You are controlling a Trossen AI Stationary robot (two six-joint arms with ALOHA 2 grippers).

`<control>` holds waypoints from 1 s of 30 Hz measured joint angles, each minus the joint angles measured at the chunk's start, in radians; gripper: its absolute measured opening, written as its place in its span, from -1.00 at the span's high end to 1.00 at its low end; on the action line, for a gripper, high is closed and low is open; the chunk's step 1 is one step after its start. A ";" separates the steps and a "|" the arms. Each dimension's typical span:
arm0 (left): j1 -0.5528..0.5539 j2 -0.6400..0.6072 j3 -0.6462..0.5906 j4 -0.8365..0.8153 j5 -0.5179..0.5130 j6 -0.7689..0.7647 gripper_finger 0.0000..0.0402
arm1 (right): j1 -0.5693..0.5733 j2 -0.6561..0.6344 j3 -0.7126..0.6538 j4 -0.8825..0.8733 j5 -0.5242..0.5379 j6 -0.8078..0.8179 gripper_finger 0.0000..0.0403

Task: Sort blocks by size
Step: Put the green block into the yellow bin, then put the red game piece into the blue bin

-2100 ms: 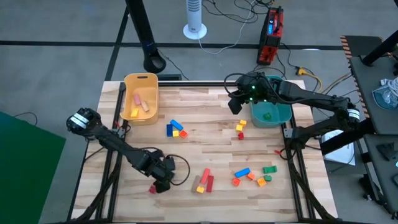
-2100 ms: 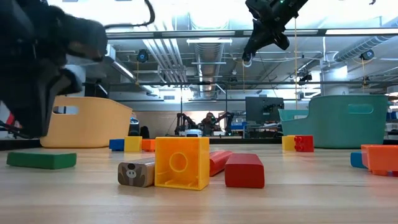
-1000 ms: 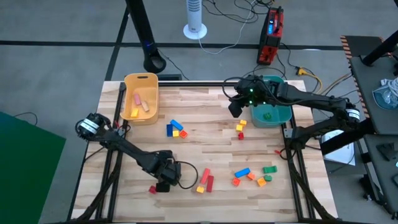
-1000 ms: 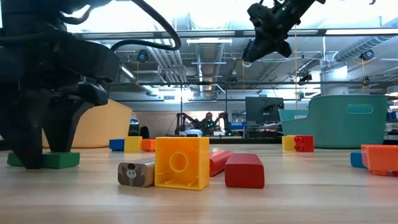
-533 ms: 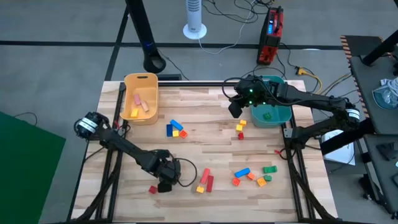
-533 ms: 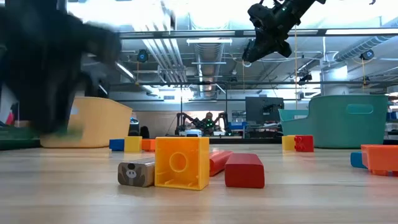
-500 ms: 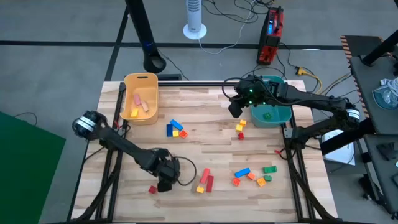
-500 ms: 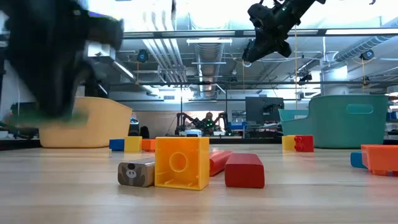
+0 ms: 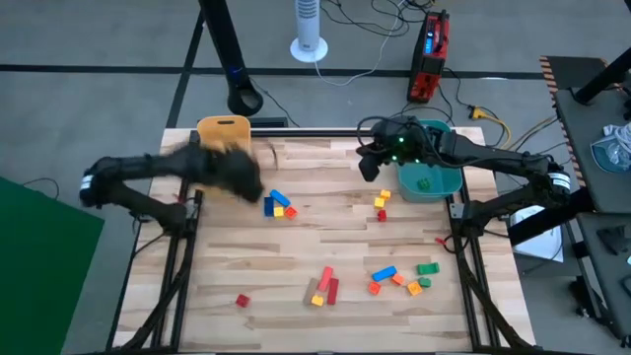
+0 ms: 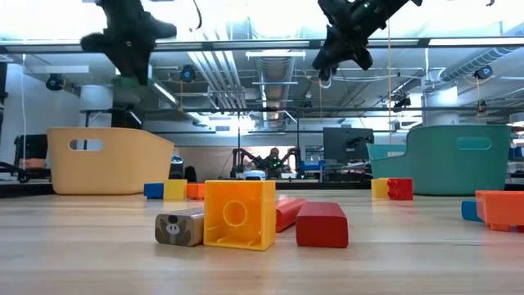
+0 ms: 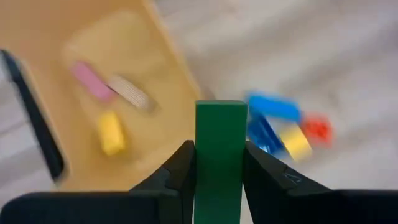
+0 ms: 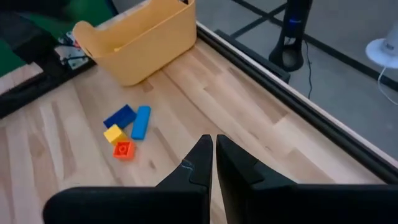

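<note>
You see the left gripper (image 11: 217, 163) clamped on a long green block (image 11: 219, 149), a plain bar held end-on between the two dark fingers, up in the air at the upper left of the table (image 9: 315, 247) by the yellow bin (image 12: 140, 46), where the high view shows the arm only as a blur. In that bin lie a pink bar (image 11: 91, 81), a tan bar (image 11: 129, 93) and a yellow piece (image 11: 111, 132). Just beside the bin sits a small cluster of blue, yellow and red blocks (image 9: 279, 205). At the lower middle of the high view you find a group of red, orange and yellow blocks (image 9: 324, 285), with one red cube (image 9: 242, 301) alone to its left. Toward the lower right lies a mix of blue, orange and green blocks (image 9: 402, 276), and a yellow and red pair (image 9: 382, 204) sits near the teal bin (image 9: 430, 174). The right gripper (image 12: 210, 155) hangs above the upper middle of the table beside the teal bin, its fingers together and holding nothing. The table is pale wood planks in a black frame, standing on a grey floor with cables, a white fan and a red device beyond it.
</note>
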 joint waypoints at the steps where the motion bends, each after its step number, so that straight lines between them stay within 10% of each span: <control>1: 0.087 -0.009 -0.005 0.018 0.005 0.047 0.56 | 0.000 0.000 0.000 0.006 0.000 0.005 0.94; 7: 0.530 -0.004 -0.035 0.134 0.120 0.318 0.29 | 0.000 0.000 0.000 0.013 0.000 0.058 0.94; 12: 0.661 0.025 -0.058 0.165 0.217 0.378 0.11 | 0.000 0.000 0.000 0.014 0.001 0.113 0.94; 21: 0.480 -0.052 -0.050 0.275 0.223 0.376 0.06 | 0.000 0.030 0.000 0.012 -0.002 0.231 0.94; 30: 0.201 -0.126 -0.050 0.412 0.173 0.380 0.06 | 0.003 0.182 0.043 -0.247 -0.245 0.420 0.94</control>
